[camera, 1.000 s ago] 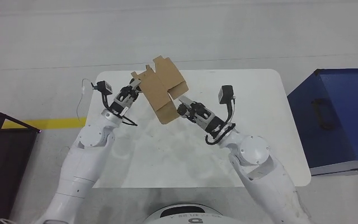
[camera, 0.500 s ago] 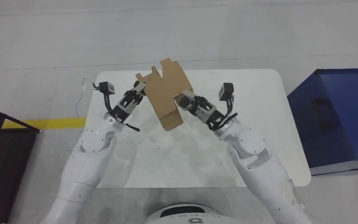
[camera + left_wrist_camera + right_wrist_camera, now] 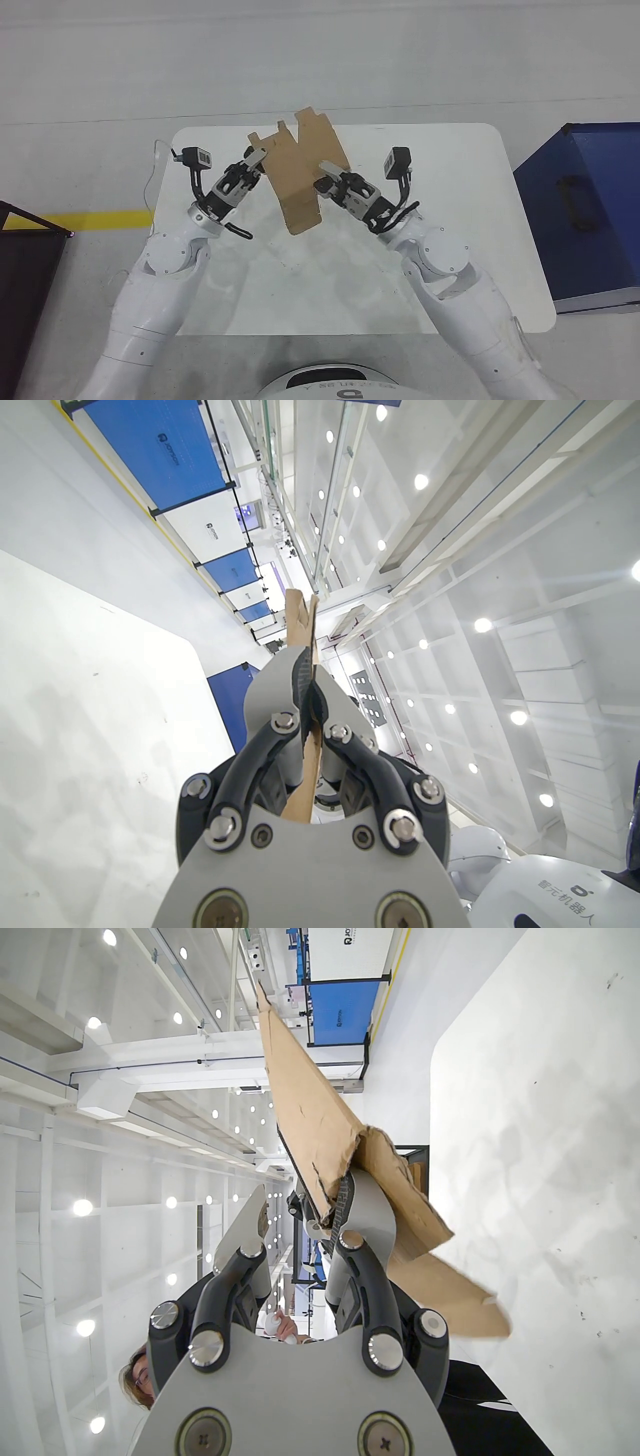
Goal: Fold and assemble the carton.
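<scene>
Top view, upper centre: brown cardboard carton (image 3: 298, 175), flattish, not yet squared up, tilted, notched flaps twd top of frame, lower corner nr mid-frame. Held over white bench (image 3: 450, 230) betw the two arms; can't tell if lower corner touching bench.

L gripper (image 3: 257, 162), just left of carton in top view: clamped on carton's left edge. L wrist view, same: L gripper (image 3: 310, 687) mid-frame, dark pads (image 3: 303, 672) pinched tog. on the cardboard. Carton (image 3: 299, 620) seen edge-on there, thin strip sticking up past fingertips twd frame centre. Bench (image 3: 75, 710) on left side of frame.

R gripper (image 3: 325, 180), just right of carton's mid-line in top view, at its right side. R wrist view: R gripper (image 3: 305, 1193) w/ jaws fairly wide apart, not clamped. One ribbed pad (image 3: 344, 1200) touching carton's torn edge; other finger (image 3: 242, 1233) well apart from cardboard, left of centre. Carton (image 3: 310, 1098) running from frame centre up twd top, loose flap (image 3: 450, 1300) spreading twd lower right. Bench (image 3: 525, 1153) down right side of frame.

Also in top view: blue bin (image 3: 590, 215) on floor at right edge, right beside bench; yellow floor line (image 3: 100, 218) at left; dark object (image 3: 20, 270) cut off by left edge, can't tell what.
</scene>
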